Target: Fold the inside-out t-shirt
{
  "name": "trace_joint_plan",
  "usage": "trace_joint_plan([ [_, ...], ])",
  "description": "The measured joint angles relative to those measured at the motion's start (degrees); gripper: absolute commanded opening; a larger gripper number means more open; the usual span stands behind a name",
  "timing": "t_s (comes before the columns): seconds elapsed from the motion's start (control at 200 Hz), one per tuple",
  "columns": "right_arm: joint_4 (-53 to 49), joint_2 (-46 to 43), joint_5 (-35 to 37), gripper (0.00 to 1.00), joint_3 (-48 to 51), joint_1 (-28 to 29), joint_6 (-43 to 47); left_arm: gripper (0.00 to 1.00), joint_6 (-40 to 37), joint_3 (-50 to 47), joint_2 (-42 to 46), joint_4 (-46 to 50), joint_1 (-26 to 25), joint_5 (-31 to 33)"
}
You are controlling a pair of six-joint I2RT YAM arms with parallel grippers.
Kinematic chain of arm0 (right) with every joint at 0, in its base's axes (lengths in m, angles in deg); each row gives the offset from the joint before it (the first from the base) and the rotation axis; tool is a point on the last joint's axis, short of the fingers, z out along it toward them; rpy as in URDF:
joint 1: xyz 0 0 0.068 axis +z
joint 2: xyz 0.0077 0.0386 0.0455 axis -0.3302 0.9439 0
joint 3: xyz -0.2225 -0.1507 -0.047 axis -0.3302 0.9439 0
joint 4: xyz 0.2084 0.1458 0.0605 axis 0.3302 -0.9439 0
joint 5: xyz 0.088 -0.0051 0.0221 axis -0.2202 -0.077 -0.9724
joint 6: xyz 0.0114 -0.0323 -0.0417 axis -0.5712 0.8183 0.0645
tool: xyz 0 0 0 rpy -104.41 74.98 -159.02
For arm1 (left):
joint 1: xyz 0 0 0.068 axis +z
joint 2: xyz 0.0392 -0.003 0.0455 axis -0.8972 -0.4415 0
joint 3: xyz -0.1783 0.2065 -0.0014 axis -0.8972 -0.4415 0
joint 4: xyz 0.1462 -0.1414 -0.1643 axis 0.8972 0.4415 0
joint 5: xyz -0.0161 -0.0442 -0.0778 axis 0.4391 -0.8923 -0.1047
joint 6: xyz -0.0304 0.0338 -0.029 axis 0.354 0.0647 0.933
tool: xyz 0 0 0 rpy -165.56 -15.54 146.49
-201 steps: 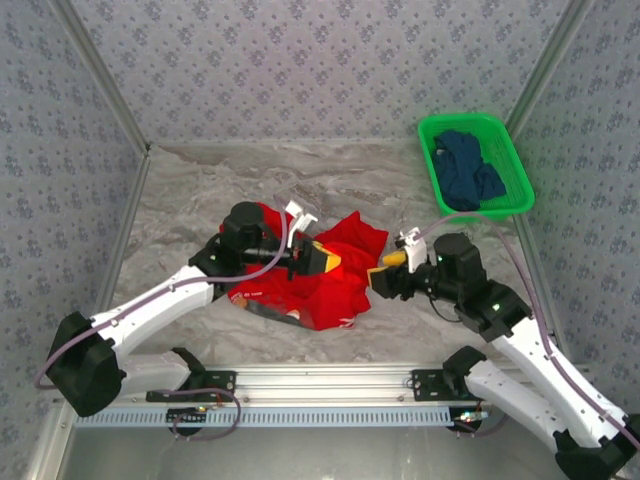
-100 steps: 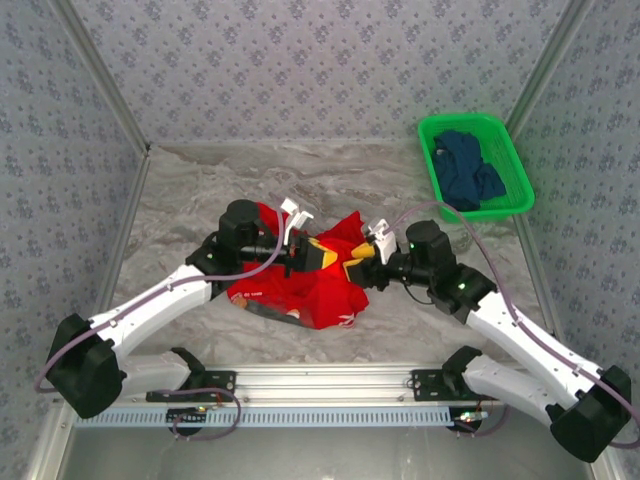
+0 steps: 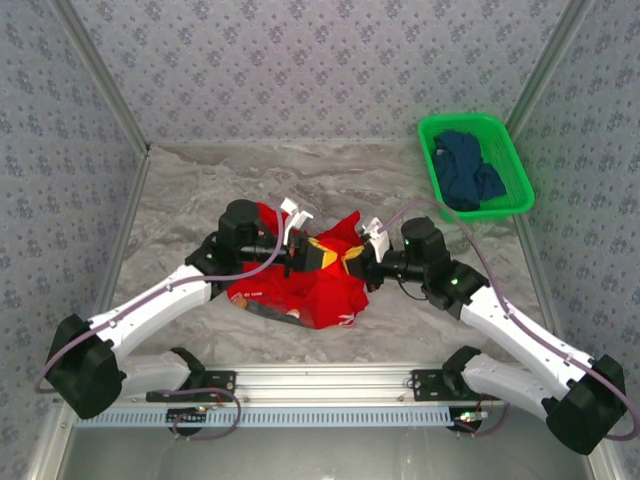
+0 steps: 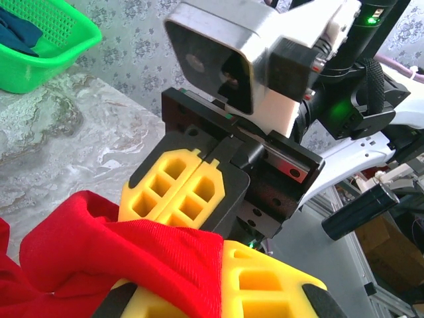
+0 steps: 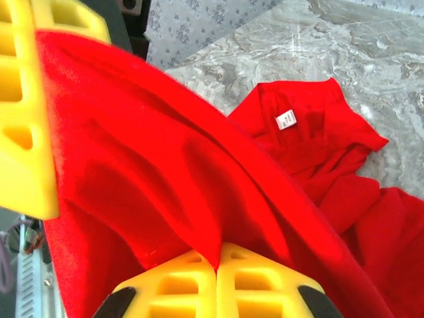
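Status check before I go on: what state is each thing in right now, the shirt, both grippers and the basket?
t-shirt: crumpled on the table, not yet folded, one ridge of cloth pinched up.
left gripper: shut on the t-shirt.
right gripper: shut on the t-shirt, close beside the left gripper.
green basket: upright at the far right, holding a garment.
navy garment: bunched inside the green basket.

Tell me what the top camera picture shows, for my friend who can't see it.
A crumpled red t-shirt lies in the middle of a marble table, pinched by the left gripper and the right gripper, whose yellow tips almost meet. A green basket at the back right holds a dark blue garment.
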Motion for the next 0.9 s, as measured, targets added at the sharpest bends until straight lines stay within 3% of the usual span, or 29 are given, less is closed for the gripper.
trace_joint_plan([
  [0.26,-5.0,-6.5,-0.1,0.00,-0.2,-2.2,0.3,0.00,-1.4,0.0,0.4,2.4,0.9,3.1],
  [0.475,-9.6,-5.3,-3.3,0.00,-3.4,-2.4,0.0,0.05,-3.4,0.0,0.1,6.7,1.2,8.9],
  [0.64,-9.9,-2.9,-5.8,0.00,-4.9,-2.4,-2.0,0.33,-5.4,0.5,-0.8,10.4,1.2,14.1],
  [0.899,-8.5,0.2,-7.4,0.00,-5.7,-3.6,-7.7,0.61,-7.1,1.0,3.8,17.2,1.2,27.3],
])
